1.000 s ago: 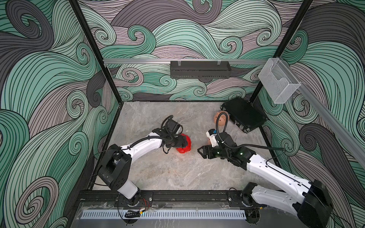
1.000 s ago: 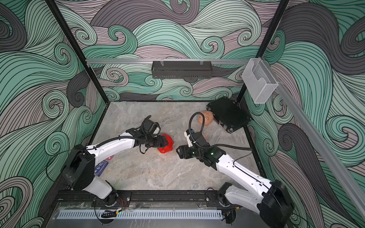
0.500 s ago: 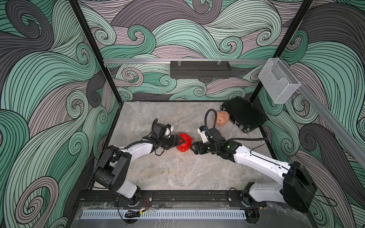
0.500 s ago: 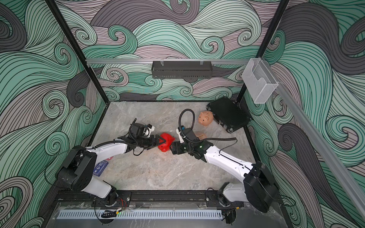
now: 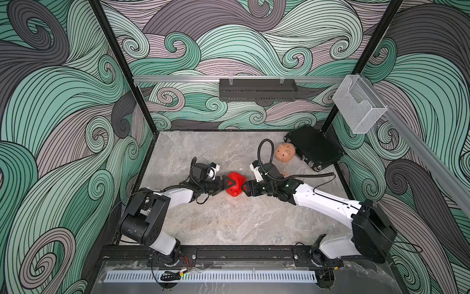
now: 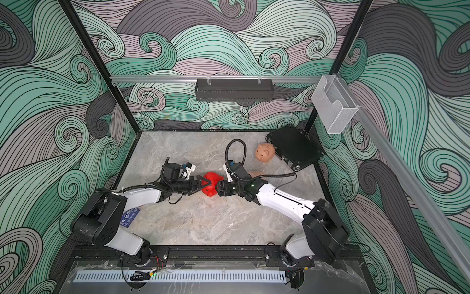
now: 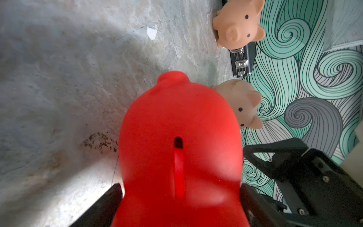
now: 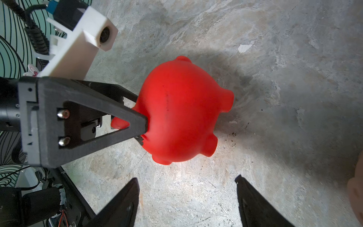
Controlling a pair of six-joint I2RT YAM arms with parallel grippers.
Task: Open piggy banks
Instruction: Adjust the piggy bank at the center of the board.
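Note:
The red piggy bank [image 5: 235, 187] hangs mid-table between the two arms, and my left gripper [image 5: 229, 184] is shut on it. In the left wrist view its coin slot faces the camera, with my fingers [image 7: 110, 204] against both flanks. The left fingertips [image 8: 137, 121] press into its flank in the right wrist view. My right gripper [image 5: 244, 189] faces its other side, just short of it. That gripper [image 8: 187, 180] is open, with only bare table between the fingers. One peach-pink piggy bank [image 5: 284, 152] stands by the black case. A second peach-pink piggy bank [image 7: 243, 104] sits behind my right wrist, mostly hidden from above.
A flat black case [image 5: 314, 147] lies in the back right corner. A blue card [image 6: 129, 216] lies on the table [image 5: 229, 224] near the left arm's base. A black tray [image 5: 256, 89] and a clear holder [image 5: 358, 104] hang on the walls.
My left arm has dropped lower and turned the red piggy bank on its side. My right gripper has swung left, up to the pig.

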